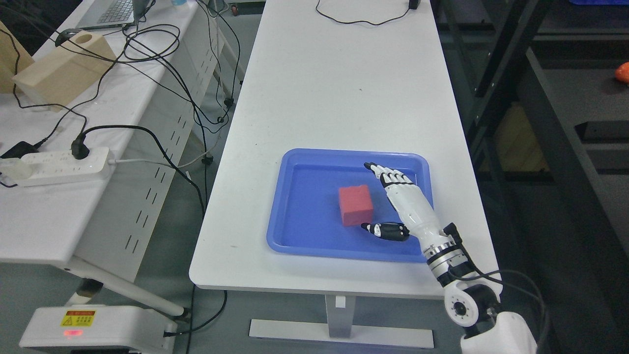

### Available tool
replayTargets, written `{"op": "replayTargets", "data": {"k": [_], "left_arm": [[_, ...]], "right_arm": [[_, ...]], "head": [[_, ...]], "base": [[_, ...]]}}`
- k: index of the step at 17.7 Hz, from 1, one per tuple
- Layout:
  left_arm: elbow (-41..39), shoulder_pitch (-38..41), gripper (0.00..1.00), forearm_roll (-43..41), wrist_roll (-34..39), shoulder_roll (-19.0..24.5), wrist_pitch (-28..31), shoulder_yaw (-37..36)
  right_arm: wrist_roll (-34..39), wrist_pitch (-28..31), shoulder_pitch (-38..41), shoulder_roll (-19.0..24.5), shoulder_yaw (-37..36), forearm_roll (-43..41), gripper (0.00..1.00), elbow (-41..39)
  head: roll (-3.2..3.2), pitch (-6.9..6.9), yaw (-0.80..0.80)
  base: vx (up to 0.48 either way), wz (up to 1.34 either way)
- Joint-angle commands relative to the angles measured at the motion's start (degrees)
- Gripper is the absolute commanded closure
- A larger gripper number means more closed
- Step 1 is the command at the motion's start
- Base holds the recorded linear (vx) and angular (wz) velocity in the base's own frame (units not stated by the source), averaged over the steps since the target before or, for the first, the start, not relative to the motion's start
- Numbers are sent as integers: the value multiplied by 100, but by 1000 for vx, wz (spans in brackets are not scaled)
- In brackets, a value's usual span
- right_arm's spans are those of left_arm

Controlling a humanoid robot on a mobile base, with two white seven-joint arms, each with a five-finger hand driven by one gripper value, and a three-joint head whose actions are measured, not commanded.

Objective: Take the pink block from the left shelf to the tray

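Observation:
A pink-red block [356, 205] lies in the blue tray [295, 216] on the white table [334, 88]. My right hand [378, 199] is over the right half of the tray, just right of the block. Its fingers [390, 177] are stretched out and the thumb [385, 231] points left below the block. The hand holds nothing and is not touching the block. The left arm is out of view.
A dark shelf [565, 98] stands to the right of the table, with an orange object [623, 73] on it. To the left is another table with a power strip [54, 164], cables, a cardboard box [64, 69] and a laptop [110, 12].

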Motion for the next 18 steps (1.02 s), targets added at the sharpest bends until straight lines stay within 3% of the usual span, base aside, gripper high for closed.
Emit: {"op": "replayTargets", "data": {"k": [1,6,11,18], "left_arm": [[-100,-167,0,0,5,100,-2,0],[-100,-167,0,0,5,100,-2,0],[-100,-167,0,0,5,100,-2,0],[-100,-167,0,0,5,100,-2,0]], "right_arm": [[200,42,-34,-100,-361,-2783,1,6],[711,7,-34,-100,-783,-4090,1,-12],[711,-318,-25,-100,-924,-4442,1,-47],[711,-222,-25,-100,-994,-4487,1,-38]], "head": [[0,0,0],[0,0,0],[0,0,0],[0,0,0]], "base": [[0,0],[0,0],[-12,0],[-67,4]]}}
